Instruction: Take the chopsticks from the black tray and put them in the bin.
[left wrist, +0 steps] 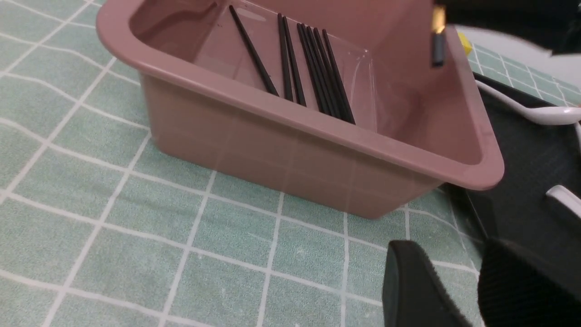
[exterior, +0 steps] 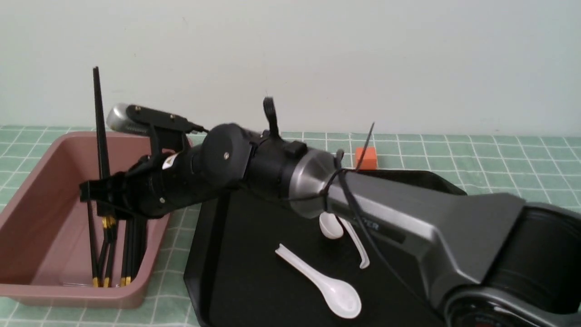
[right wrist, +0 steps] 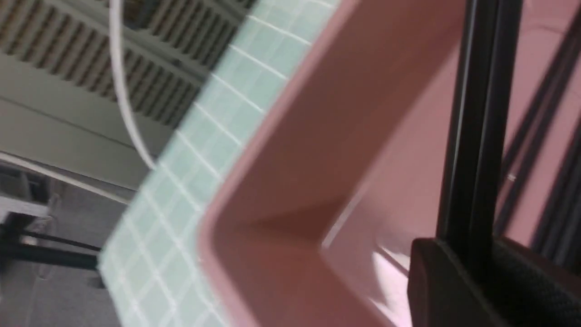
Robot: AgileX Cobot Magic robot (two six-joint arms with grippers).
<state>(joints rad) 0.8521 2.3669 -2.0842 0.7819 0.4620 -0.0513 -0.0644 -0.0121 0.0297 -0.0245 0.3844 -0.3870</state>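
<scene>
- The held chopsticks (exterior: pixel 100 136) were pictured upright over the bin (exterior: pixel 27 218), with the yellow-banded ends down inside its mouth and the thin tips well above its rim.
- They were clamped near the lower end by the right gripper (exterior: pixel 102 200), whose jaws were partly closed on the sticks.
- Other chopsticks (left wrist: pixel 317 72) were seen already inside the bin, laid side by side along its floor.
- The left gripper (left wrist: pixel 454 254) was seen low, just outside the bin, with its jaws apart and nothing between them.
- Beside the bin, the black tray (exterior: pixel 245 281) was shown with only white spoons (exterior: pixel 338 297) on its visible part; the rest was hidden by the arm.
- The drop was judged to be the step in hand. The next move was thought to call for the jaws to be opened, perhaps after a slight lowering, so that the sticks would be contained by the bin's walls.
</scene>
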